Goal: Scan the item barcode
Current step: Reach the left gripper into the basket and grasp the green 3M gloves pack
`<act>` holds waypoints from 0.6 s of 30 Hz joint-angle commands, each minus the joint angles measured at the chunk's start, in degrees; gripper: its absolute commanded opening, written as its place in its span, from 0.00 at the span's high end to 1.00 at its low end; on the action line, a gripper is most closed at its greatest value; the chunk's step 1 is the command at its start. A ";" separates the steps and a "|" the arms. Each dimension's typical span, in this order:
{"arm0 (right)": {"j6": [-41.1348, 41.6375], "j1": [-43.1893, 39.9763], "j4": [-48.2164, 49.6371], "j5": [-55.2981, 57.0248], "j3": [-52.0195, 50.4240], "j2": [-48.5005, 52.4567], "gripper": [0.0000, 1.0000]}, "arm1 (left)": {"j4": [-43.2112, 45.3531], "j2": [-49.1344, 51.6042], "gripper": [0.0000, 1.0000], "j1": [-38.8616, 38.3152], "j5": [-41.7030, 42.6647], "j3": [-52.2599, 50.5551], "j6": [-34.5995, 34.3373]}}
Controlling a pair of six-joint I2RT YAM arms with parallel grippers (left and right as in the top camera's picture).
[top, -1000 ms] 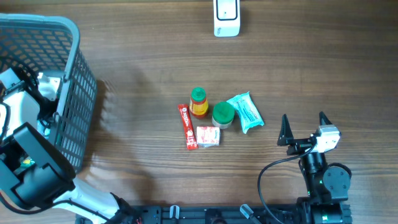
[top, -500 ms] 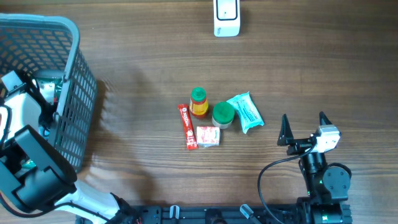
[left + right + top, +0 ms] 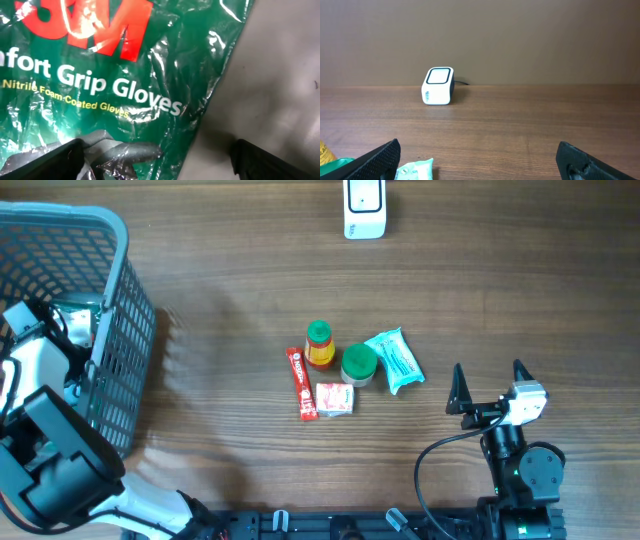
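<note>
1. Inside the grey basket [image 3: 125,350], the left hand [image 3: 157,157] hangs open over a green glove packet [image 3: 100,75].
2. Right hand [image 3: 489,375]: open, empty, held above the tabletop's [image 3: 230,280] right.
3. Bottle [image 3: 319,345], jar [image 3: 359,364] and red sachet [image 3: 301,383] cluster mid-tabletop; the scanner [image 3: 364,208] sits beyond them.

The table [image 3: 220,270] is brown wood with a fine grain, matt and smooth. The basket [image 3: 125,350] is dull grey plastic mesh. The glove pack [image 3: 100,75] is thin green plastic film — glossy, crinkled, full of white glints — and the pale surface [image 3: 280,75] beside it looks flat and matt. The scanner [image 3: 364,208] is smooth white plastic with a faintly shiny window on its face. The teal pack [image 3: 395,360] is film with a soft sheen; the red stick sachet [image 3: 302,383] is glossy too. The bottle [image 3: 319,343] and the jar [image 3: 359,364] carry smooth green plastic caps. The right gripper [image 3: 488,372] has matt black fingers [image 3: 375,160]
</note>
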 commanded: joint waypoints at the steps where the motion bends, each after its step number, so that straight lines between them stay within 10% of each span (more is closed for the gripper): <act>1: -0.70 0.20 0.11 -0.46 -0.07 -0.46 0.00 | -0.17 6.25 0.37 -0.44 -8.55 -7.39 0.04; 4: -0.70 0.20 0.11 -0.46 -0.07 -0.46 0.00 | 0.26 6.23 0.96 -0.44 -8.76 -7.17 0.04; 18: -0.70 0.20 0.11 -0.46 -0.07 -0.46 0.00 | -4.57 -3.04 0.96 -1.14 -4.35 12.22 -17.75</act>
